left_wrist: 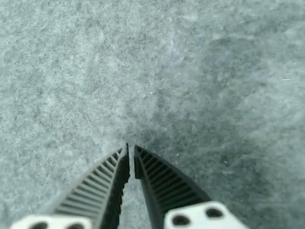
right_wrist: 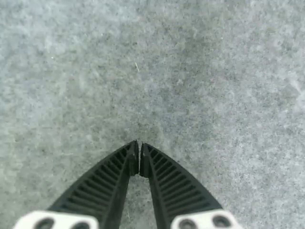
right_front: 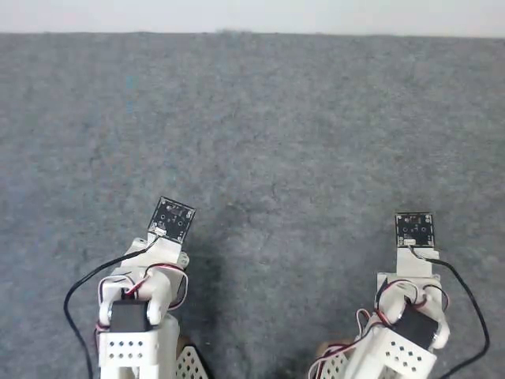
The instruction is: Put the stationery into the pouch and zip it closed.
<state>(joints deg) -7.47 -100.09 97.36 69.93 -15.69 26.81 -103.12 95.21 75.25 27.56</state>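
Two white arms sit folded at the near edge of the grey felt table [right_front: 260, 118]. The left arm [right_front: 150, 284] is at the lower left and the right arm [right_front: 410, 300] at the lower right in the high view. My left gripper [left_wrist: 130, 150] is shut, its black ribbed fingers meeting at the tips just above bare felt. My right gripper [right_wrist: 138, 145] is shut too, tips together over bare felt, nothing held. Grey felt lies under both grippers.
The grey felt surface runs to a pale wall [right_front: 252, 16] at the far edge. Cables [right_front: 79, 292] loop beside the left arm's base and a black cable [right_front: 473, 308] runs by the right arm.
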